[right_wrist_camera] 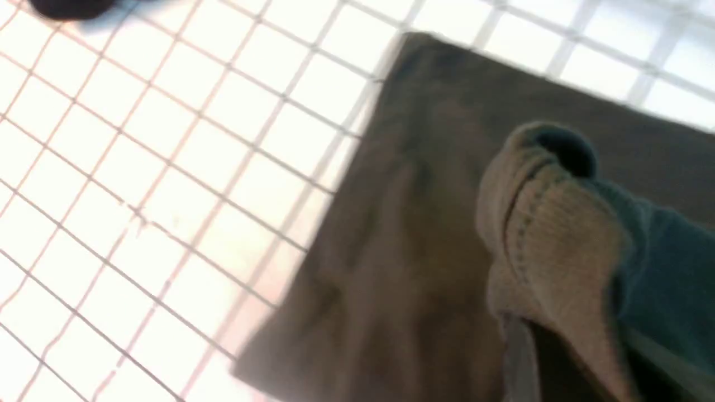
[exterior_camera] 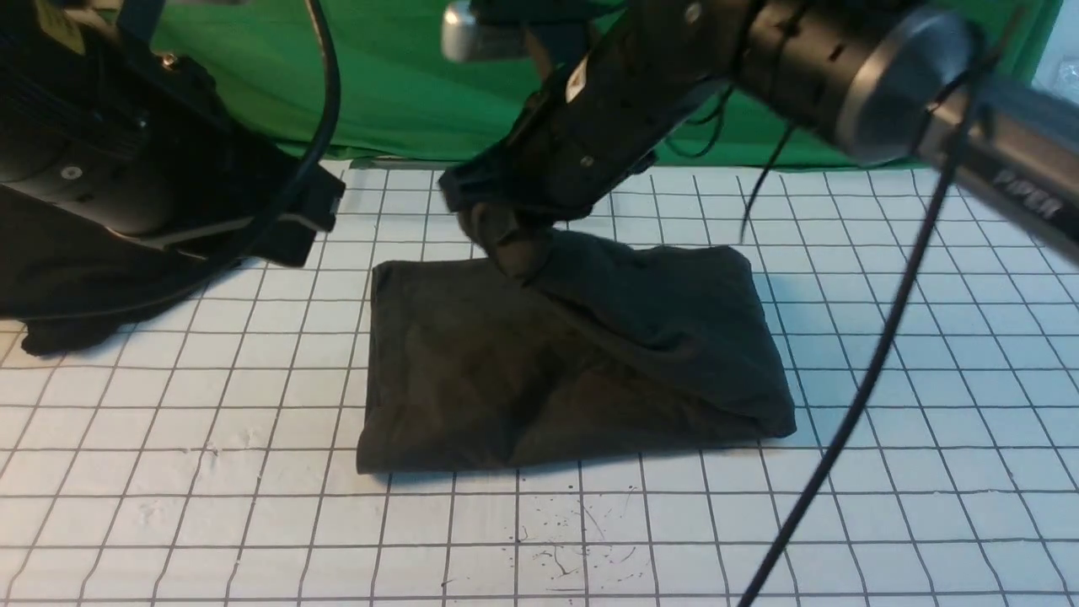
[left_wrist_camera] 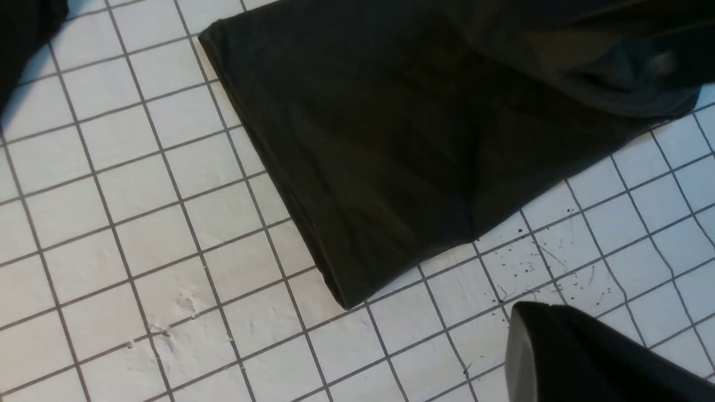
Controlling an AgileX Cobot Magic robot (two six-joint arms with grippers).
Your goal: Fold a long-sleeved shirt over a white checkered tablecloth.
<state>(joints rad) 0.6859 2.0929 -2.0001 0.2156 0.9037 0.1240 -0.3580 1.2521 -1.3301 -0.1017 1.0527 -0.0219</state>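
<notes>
The long-sleeved shirt (exterior_camera: pixel 573 362) sits mid white checkered tablecloth (exterior_camera: pixel 169 472), nearly folded into a rectangle. The right jaws pinch its raised ribbed edge (right_wrist_camera: pixel 553 223), seemingly the last flap to lay down; the left jaws are closed, empty.

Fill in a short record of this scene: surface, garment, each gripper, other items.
surface: white checkered tablecloth
garment: long-sleeved shirt, folded into a rectangle on the tablecloth
right gripper: shut on a bunch of the shirt's sleeve end
left gripper: shut, apart from the shirt
other: dark garment heap on the left; green backdrop
</notes>
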